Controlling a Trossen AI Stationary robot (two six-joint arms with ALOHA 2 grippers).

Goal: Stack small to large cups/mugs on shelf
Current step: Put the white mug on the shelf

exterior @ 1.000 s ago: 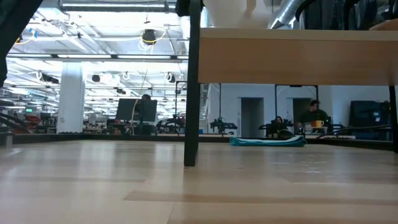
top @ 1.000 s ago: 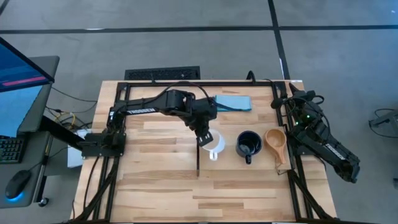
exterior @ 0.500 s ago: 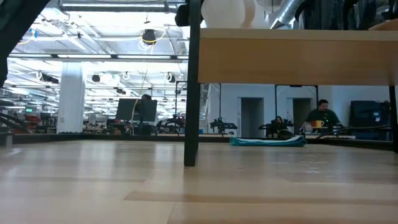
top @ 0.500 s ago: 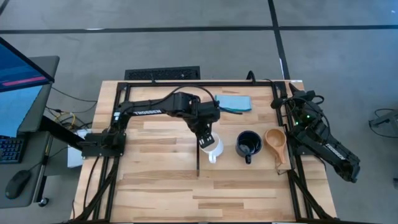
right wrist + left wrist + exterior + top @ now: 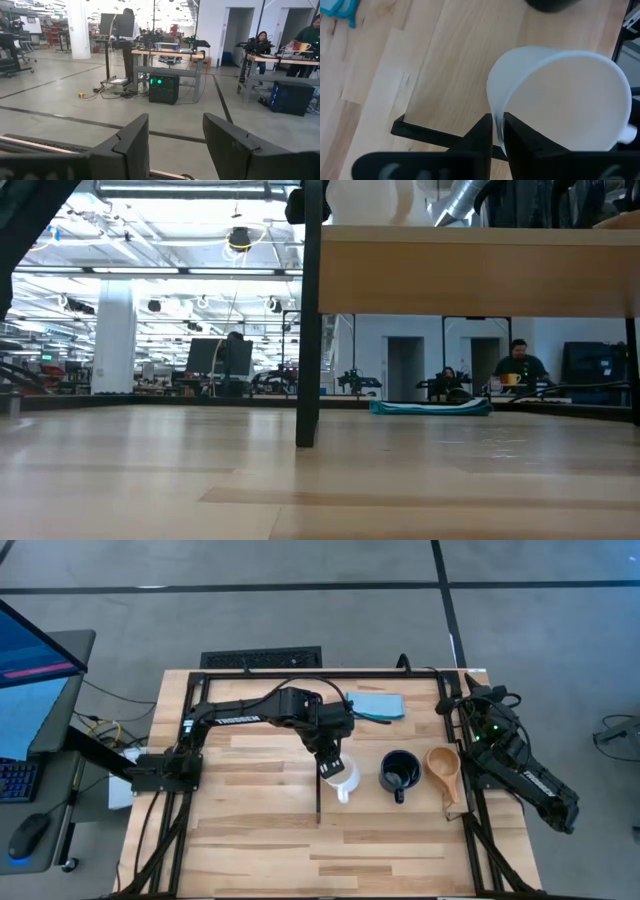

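The white mug point(image 5: 343, 780) stands at the left end of the raised pale-wood shelf point(image 5: 480, 275), its base at the shelf's top point(image 5: 368, 202). My left gripper point(image 5: 329, 762) is shut on it from the far left. On the same shelf, to the right, stand the black mug point(image 5: 399, 773) and the tan wooden cup point(image 5: 443, 767). My right gripper point(image 5: 175, 145) waits open at the table's right edge, pointing level into the room. My left gripper pinches the white mug's wall at the rim point(image 5: 498, 119), on the side away from the handle. One finger point(image 5: 517, 137) is inside the mug and one point(image 5: 481, 140) outside. The fingers slant down from above. The mug sits mouth up on the shelf.
A blue folded cloth point(image 5: 375, 703) lies on the table beyond the shelf. The shelf's black leg point(image 5: 308, 320) stands on the table, and a black strip point(image 5: 318, 802) runs along its left edge. Bare tabletop lies left of and nearer than the shelf. People work in the room behind.
My left gripper has sunk a little with the white mug. The mug's base has come down onto the shelf's top. My right arm has kept still.
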